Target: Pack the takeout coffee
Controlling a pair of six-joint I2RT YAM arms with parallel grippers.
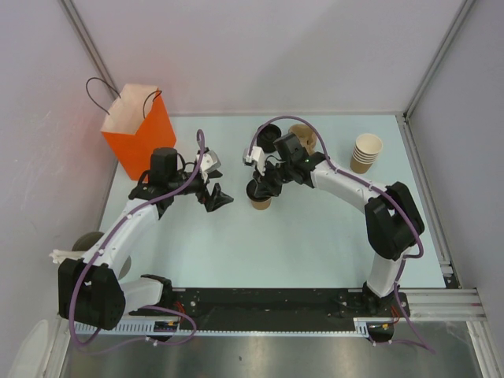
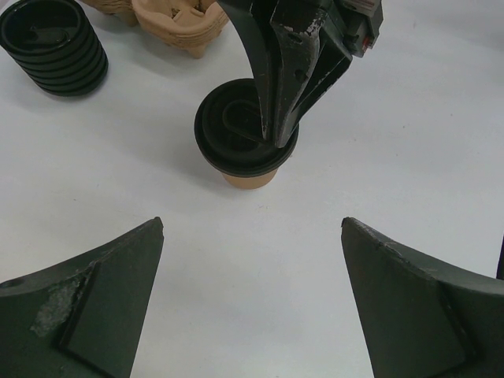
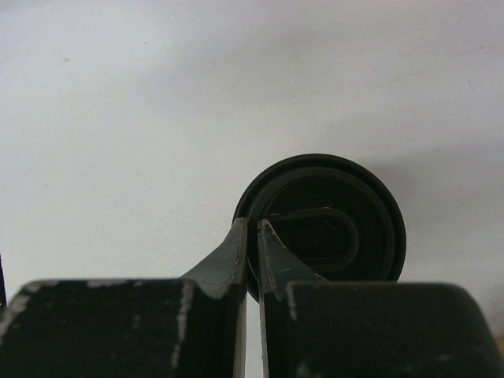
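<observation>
The takeout coffee stands upright mid-table: a small tan paper cup (image 1: 261, 203) (image 2: 250, 179) with its round black lid (image 1: 257, 189) (image 2: 232, 138) (image 3: 335, 216) resting on top. My right gripper (image 1: 264, 187) (image 2: 276, 135) (image 3: 253, 224) comes down from above and is shut on the lid's rim, one finger outside the edge and one inside. To the cup's left my left gripper (image 1: 219, 197) (image 2: 252, 223) hangs over the table. It is wide open and faces the cup, with only bare table between its fingers.
An orange paper bag (image 1: 140, 130) stands open at the back left. Behind the cup sit a stack of black lids (image 1: 268, 135) (image 2: 53, 43) and a brown cardboard carrier (image 1: 304, 135) (image 2: 173, 20). A stack of tan cups (image 1: 365, 152) stands at the back right.
</observation>
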